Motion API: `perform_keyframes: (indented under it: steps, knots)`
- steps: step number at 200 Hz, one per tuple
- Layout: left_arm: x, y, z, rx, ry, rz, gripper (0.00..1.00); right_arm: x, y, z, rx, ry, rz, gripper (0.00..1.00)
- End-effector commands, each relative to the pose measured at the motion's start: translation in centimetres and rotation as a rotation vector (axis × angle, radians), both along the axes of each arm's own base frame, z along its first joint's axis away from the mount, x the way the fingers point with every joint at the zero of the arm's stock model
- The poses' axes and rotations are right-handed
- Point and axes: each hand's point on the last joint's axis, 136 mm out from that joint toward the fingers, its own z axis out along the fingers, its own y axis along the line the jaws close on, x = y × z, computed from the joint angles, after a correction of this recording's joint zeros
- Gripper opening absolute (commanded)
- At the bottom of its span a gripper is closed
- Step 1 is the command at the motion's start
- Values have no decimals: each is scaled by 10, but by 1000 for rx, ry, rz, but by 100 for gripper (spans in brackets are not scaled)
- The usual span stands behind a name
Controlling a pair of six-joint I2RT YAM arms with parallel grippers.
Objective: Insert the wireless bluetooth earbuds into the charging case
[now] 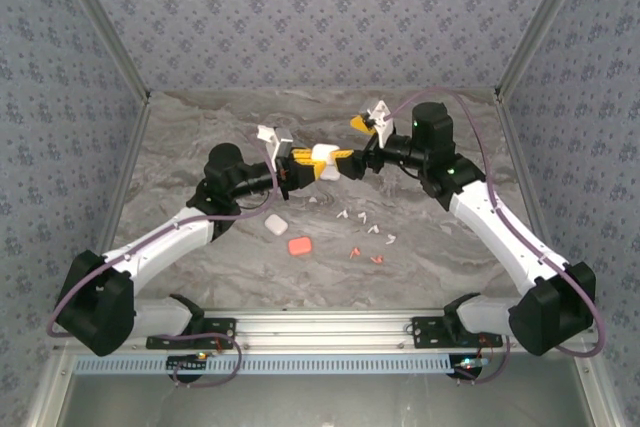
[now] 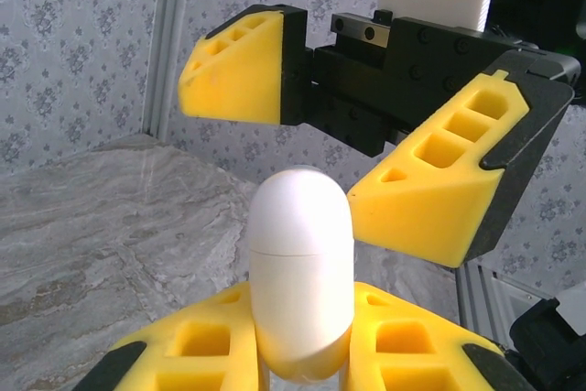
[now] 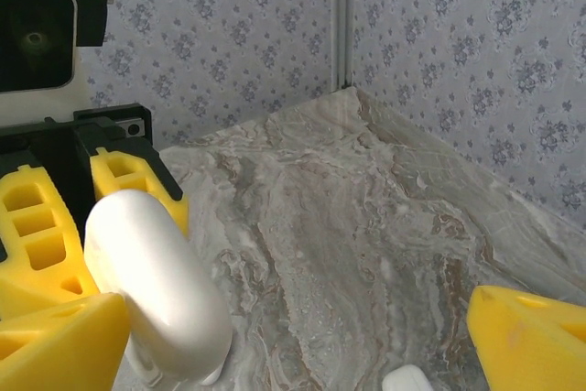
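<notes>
We are holding the charging case (image 2: pixel 302 263) upright in the left gripper (image 1: pixel 300 165), pinched at its lower half, above the table (image 1: pixel 190 147). Our right gripper (image 2: pixel 343 135) is facing the case with fingers spread wide beside its top, not touching. The lid is looking closed to us, so nothing is inserted yet. Below the case, toward our bases, the white earbuds (image 1: pixel 373 230) and red earbuds (image 1: pixel 377 259) are lying loose. A spare white case (image 1: pixel 275 224) and a red case (image 1: pixel 299 245) are resting below-left of it, blocking nothing.

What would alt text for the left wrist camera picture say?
A white pill-shaped charging case stands upright, pinched in the left claw. The right claw faces it with jaws wide open, above a marbled table.
</notes>
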Motion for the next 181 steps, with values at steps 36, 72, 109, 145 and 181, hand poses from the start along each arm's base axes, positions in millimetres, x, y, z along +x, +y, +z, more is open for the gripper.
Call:
perform_keyframes:
  steps: [36,72,109,145,181]
  knots:
    - [-9,-1,33,-35,-103,-26,2,17,-6,17,-22,-9,-56,96]
    - [-8,-1,32,-31,-104,-25,2,23,-7,17,-31,1,-65,96]
    - [-7,-1,31,-24,-103,-21,2,23,-9,25,-19,0,-65,96]
    - [-7,-1,29,-15,-102,-16,2,17,-24,40,3,3,-100,98]
    - [-9,2,28,-8,-109,-7,1,22,-63,31,-17,109,-322,100]
